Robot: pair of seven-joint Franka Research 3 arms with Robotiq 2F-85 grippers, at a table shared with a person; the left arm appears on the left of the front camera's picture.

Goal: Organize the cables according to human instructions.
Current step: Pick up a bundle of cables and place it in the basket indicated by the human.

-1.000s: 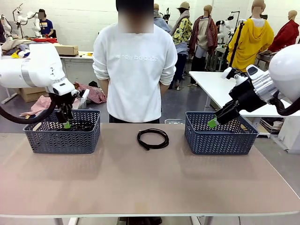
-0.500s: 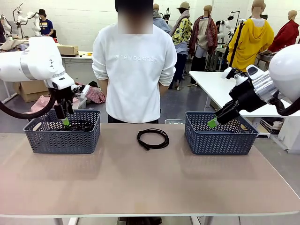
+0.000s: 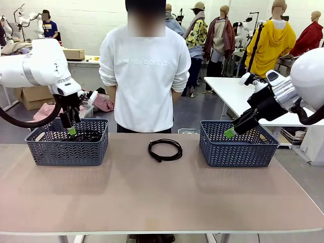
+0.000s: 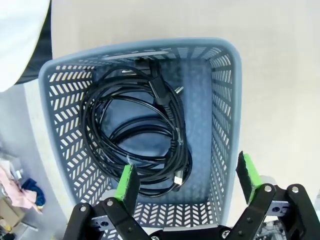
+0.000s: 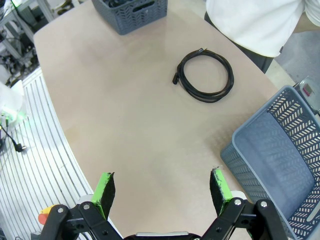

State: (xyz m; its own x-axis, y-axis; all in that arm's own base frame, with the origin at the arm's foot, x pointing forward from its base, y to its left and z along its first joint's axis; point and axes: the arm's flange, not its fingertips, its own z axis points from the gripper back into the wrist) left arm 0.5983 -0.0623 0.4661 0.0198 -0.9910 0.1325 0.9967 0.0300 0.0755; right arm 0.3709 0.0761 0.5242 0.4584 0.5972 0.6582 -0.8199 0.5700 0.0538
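1. One coiled black cable [image 3: 165,150] is lying flat on the table [image 3: 152,202]. It is sitting at the middle of the far side, between the two baskets and touching neither.
2. More cables [image 4: 137,132] are lying in overlapping loops on the floor of the left basket [image 3: 67,150], with plug ends showing among them. The loops are crossing one another too much to count.
3. The left gripper [image 3: 71,130] is hanging over that basket with its fingers pointing down. Its jaws are standing wide apart and the green pads are clasping nothing. In the wrist view the pads are showing above one end of the pile, and no cord is lying between them.
4. The right gripper [image 3: 230,132] is hovering above the bare table on the near side of the right basket [image 3: 238,150]. Its jaws are also spread wide, and it is holding and touching nothing.
5. A person [image 3: 144,71] in a white sweatshirt is standing at the far edge of the table, just behind the loose cable.
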